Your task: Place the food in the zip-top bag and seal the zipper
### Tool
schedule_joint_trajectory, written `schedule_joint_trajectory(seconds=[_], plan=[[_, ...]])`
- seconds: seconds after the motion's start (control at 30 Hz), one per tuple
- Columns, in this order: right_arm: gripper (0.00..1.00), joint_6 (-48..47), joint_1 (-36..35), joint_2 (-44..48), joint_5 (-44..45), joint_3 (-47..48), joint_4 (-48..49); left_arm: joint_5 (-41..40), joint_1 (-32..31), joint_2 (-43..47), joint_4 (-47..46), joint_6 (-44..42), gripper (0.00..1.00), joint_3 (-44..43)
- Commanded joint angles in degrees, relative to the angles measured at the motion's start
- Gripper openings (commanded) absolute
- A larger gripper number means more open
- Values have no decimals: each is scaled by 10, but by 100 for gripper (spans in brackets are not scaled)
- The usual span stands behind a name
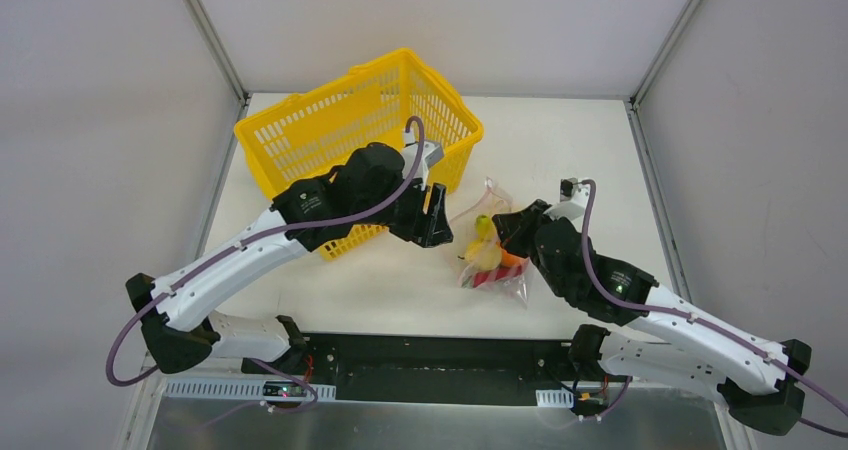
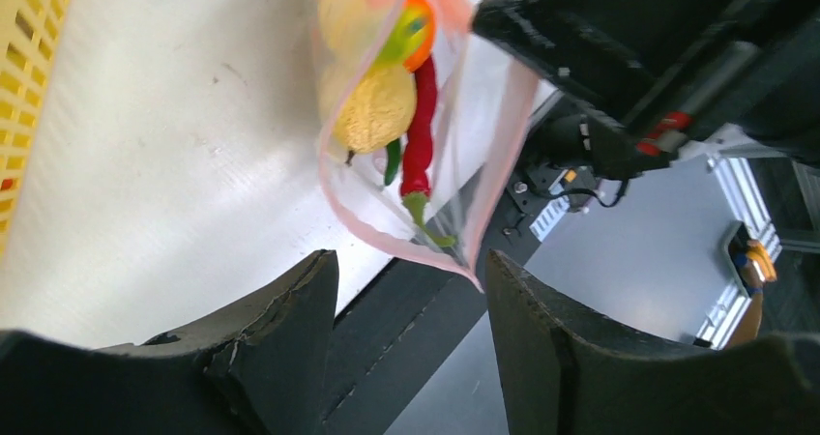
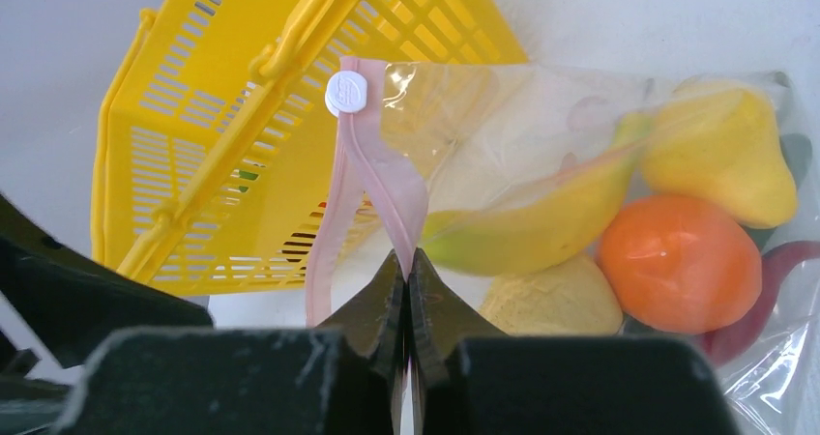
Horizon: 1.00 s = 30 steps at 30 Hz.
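The zip-top bag is held up above the table right of centre with the food inside. In the right wrist view a banana, an orange fruit and a lemon show through the plastic. My right gripper is shut on the pink zipper, just below its white slider. My left gripper is open just left of the bag. The bag's pink-edged corner hangs close to one finger without being pinched. A red chili and a yellow fruit show inside.
A yellow plastic basket stands at the back left of the table, partly under my left arm; it also fills the upper left as the basket in the right wrist view. The table's near edge and black base rail lie just below the bag.
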State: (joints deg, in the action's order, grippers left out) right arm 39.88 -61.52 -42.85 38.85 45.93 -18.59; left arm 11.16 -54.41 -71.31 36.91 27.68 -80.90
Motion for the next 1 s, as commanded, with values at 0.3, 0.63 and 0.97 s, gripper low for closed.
schedule_joint_trajectory(seconds=[0.3,0.63,0.97], plan=[[3,5,12,1,-22,4,30,-12,-5,-70,-77,62,49,70],[3,-28,14,15,-35,9,26,-9,-5,-88,-66,33,0,24],[1,-99,14,94,-112,-23,105,-57,5,-121,20,-56,0,-118]])
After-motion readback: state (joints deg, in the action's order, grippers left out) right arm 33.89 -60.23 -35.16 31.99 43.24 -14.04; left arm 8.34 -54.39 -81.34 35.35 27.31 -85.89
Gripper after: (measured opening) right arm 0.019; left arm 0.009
